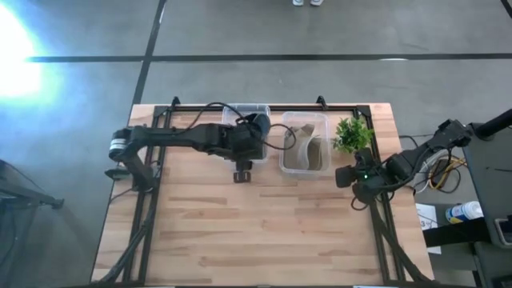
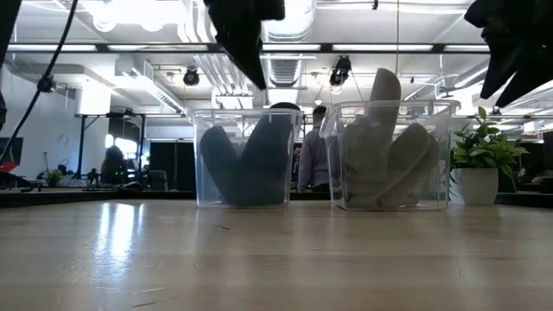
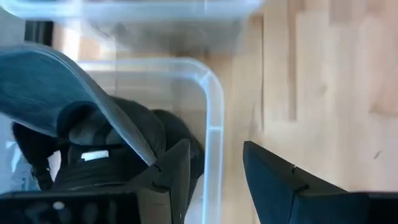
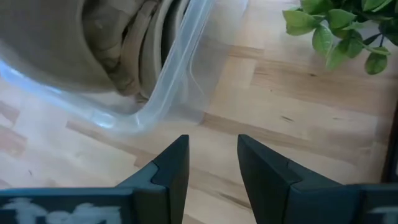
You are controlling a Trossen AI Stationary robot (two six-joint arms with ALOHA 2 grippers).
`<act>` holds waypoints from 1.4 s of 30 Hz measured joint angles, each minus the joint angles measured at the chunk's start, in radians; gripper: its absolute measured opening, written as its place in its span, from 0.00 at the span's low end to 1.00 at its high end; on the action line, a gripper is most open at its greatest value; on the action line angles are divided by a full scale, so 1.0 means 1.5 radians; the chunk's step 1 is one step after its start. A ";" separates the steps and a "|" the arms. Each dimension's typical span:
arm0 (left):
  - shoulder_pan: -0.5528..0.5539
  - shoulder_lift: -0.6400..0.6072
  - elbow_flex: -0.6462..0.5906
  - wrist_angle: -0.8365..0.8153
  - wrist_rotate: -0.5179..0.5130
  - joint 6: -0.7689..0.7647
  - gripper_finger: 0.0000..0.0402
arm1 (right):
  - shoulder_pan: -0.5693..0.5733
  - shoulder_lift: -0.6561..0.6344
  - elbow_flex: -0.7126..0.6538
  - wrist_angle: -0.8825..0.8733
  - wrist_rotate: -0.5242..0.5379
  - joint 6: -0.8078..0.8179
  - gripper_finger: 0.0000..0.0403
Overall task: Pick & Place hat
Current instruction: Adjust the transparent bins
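Note:
Dark blue-grey hats (image 1: 254, 126) sit in the left clear bin (image 1: 230, 112), leaning against its walls (image 2: 251, 160). In the left wrist view a curved brim (image 3: 62, 81) lies over a black crown (image 3: 124, 134). Beige hats (image 1: 304, 148) (image 2: 384, 155) fill the right clear bin (image 1: 324, 120). My left gripper (image 1: 242, 166) (image 3: 214, 168) is open and hangs above the left bin's near wall (image 3: 214, 118), with one finger over the inside and one over the outside. My right gripper (image 1: 353, 179) (image 4: 212, 163) is open above bare wood by the right bin's corner (image 4: 149, 109).
A small potted plant (image 1: 352, 134) (image 2: 484, 164) stands right of the beige bin, close to my right arm. Both bins stand side by side at the table's far edge. Bare wood (image 1: 256, 232) stretches across the near half of the table. A person (image 2: 311, 155) shows beyond the table.

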 joint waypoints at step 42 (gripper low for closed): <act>-0.166 -0.151 0.026 -0.115 -0.073 -0.231 0.35 | -0.543 0.110 -0.025 0.358 -0.125 -0.563 0.33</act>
